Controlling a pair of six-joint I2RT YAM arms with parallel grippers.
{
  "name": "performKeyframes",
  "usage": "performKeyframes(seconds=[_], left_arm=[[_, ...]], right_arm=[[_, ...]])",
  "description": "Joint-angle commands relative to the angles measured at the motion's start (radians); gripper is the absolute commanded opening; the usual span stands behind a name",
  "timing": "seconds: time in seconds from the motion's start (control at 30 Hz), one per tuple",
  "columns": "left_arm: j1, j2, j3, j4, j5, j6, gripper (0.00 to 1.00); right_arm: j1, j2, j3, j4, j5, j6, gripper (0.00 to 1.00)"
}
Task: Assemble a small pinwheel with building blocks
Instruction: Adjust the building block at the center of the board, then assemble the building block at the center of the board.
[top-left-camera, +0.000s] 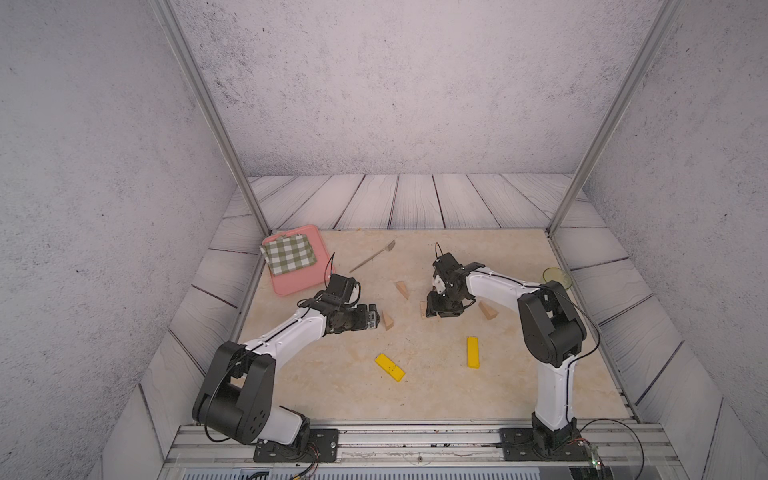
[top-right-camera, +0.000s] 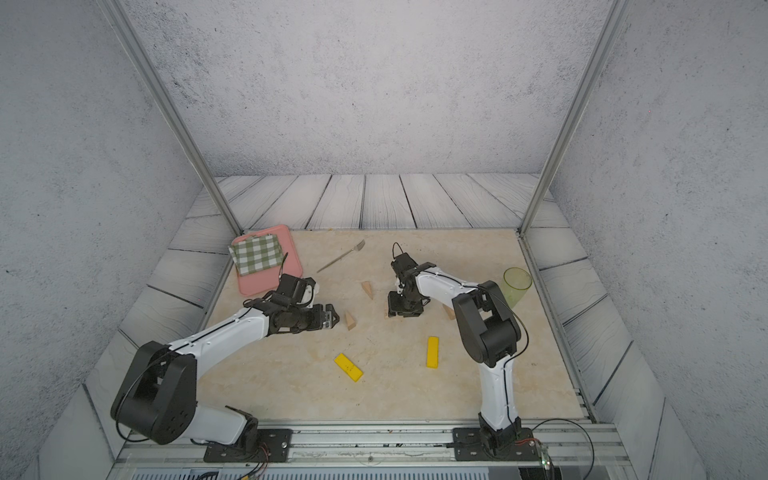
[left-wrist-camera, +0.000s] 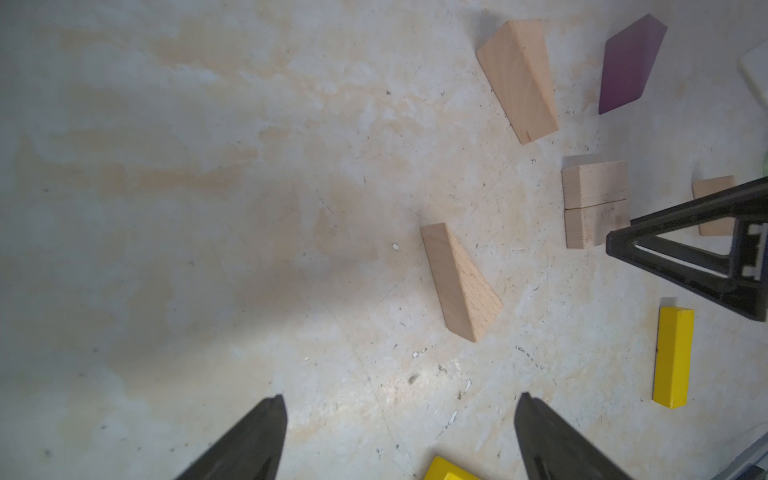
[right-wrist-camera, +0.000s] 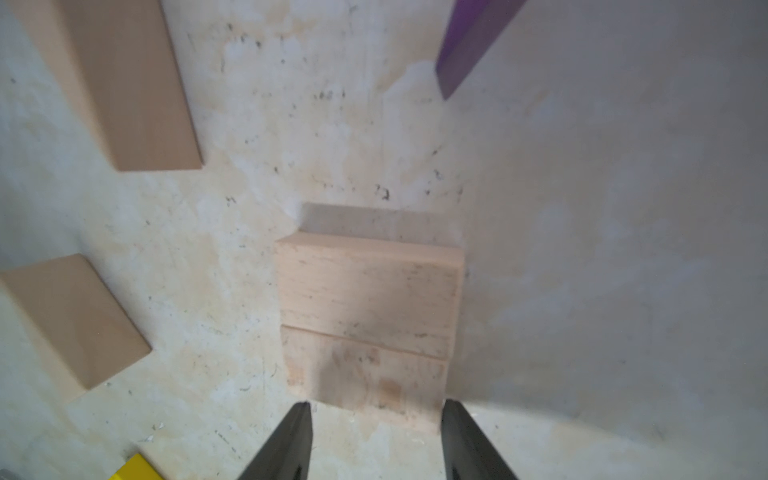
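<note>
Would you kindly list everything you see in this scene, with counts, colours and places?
tan wedges: three, tan, scattered mid-table
purple wedge: one, purple, beside a tan wedge; hidden in both top views
blocks: two, tan, side by side as a square
bars: two, yellow, flat, nearer the robot
fork: one, grey, far side
tray: one, pink, far left corner
cloth: one, green-white checked, on tray
cup: one, clear green, right edge
left gripper: black, open, near a wedge
right gripper: black, at the blocks' edge; grip unclear
</note>
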Motion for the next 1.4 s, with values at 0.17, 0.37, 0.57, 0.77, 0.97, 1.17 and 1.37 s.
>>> performKeyframes(seconds=[0.17, 0.37, 0.57, 0.77, 0.97, 1.17, 1.37], left_arm=[[-0.007, -0.008, 0.019, -0.02, -0.009, 0.016, 0.93], [-0.007, -0.005, 0.023, -0.023, -0.009, 0.014, 0.93], [-0.021, 0.02, 0.059, -0.047, -0.009, 0.004, 0.93], [-0.074, 0.096, 0.146, -0.101, -0.034, 0.012, 0.91], [-0.134, 0.226, 0.275, -0.217, -0.073, 0.049, 0.76], [-0.17, 0.358, 0.399, -0.329, -0.138, 0.073, 0.69], [-0.188, 0.447, 0.484, -0.366, -0.179, 0.058, 0.65]], right_arm=[[0.0, -0.014, 0.008, -0.003, -0.019, 0.009, 0.54], [-0.001, -0.037, 0.007, -0.017, -0.008, 0.006, 0.54], [-0.022, -0.133, -0.005, -0.049, 0.005, 0.001, 0.56], [-0.048, -0.246, -0.027, -0.094, 0.023, -0.021, 0.57], [-0.073, -0.333, -0.087, -0.097, 0.016, -0.023, 0.58], [-0.09, -0.373, -0.151, -0.08, -0.002, -0.023, 0.58], [-0.1, -0.397, -0.2, -0.066, -0.011, -0.025, 0.58]])
